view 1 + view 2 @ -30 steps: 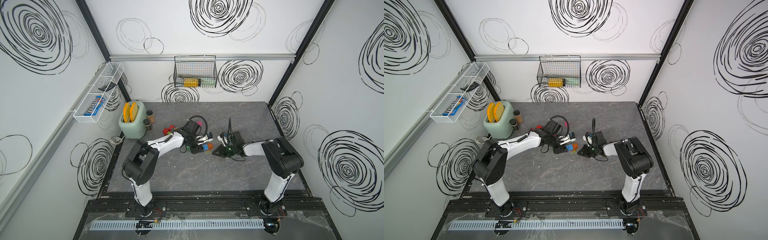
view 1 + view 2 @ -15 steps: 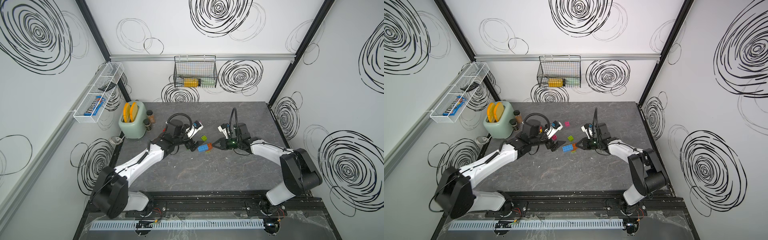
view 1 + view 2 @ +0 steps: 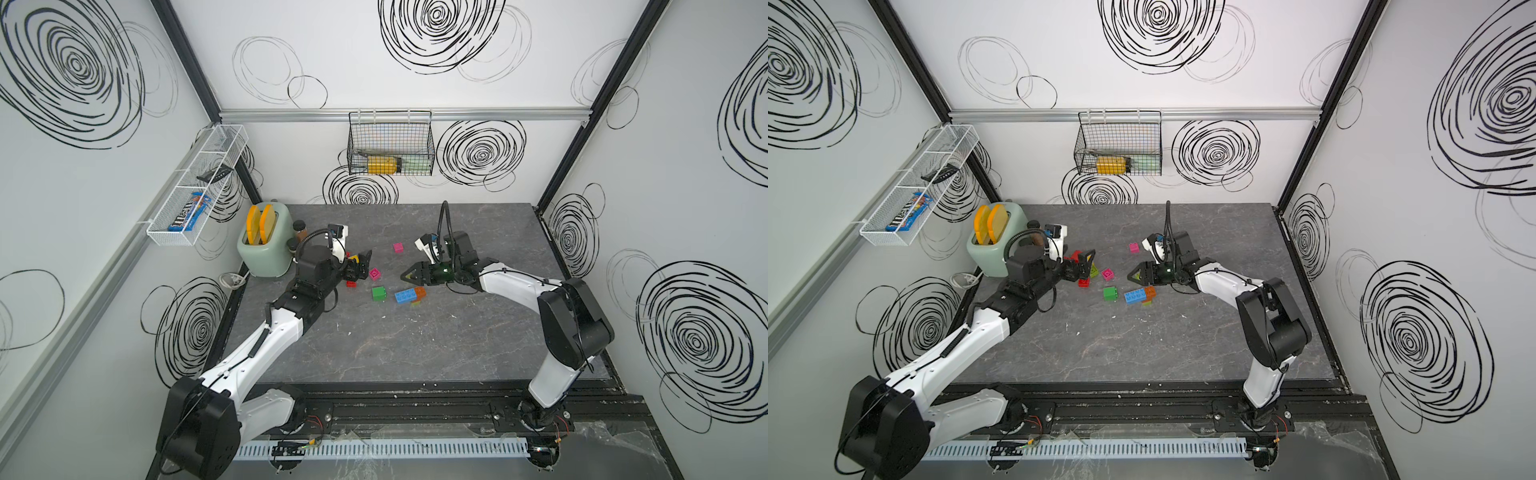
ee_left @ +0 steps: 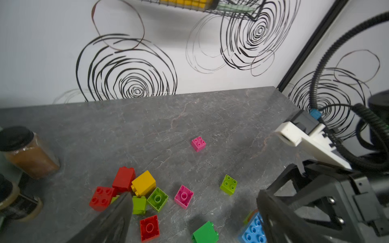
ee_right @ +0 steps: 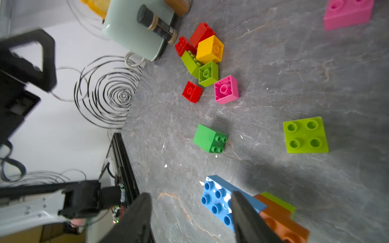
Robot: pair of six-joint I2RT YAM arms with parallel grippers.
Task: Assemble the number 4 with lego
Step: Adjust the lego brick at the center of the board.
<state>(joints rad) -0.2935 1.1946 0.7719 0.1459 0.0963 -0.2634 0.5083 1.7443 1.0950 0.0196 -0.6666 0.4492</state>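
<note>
A blue oblong lego brick point(image 3: 404, 296) lies joined to an orange one point(image 3: 420, 292), with lime showing beneath, mid-table. Loose lego lies around it: a green brick point(image 3: 378, 293), an upturned pink one point(image 3: 375, 273), a far pink one point(image 3: 398, 247), a lime one point(image 5: 305, 134), and a red, yellow and lime cluster point(image 4: 134, 187). My left gripper point(image 3: 364, 266) is open and empty over that cluster. My right gripper point(image 3: 409, 276) is open just behind the blue brick point(image 5: 216, 199), holding nothing; one of its fingers point(image 5: 244, 212) overlaps that brick's end.
A mint toaster point(image 3: 266, 245) and two spice jars point(image 4: 29, 153) stand at the table's back left. A wire basket point(image 3: 390, 143) hangs on the back wall and a white rack point(image 3: 195, 187) on the left wall.
Both arms have moved toward the table's back left. The blue and orange piece still lies on the table. Both grippers have opened.
</note>
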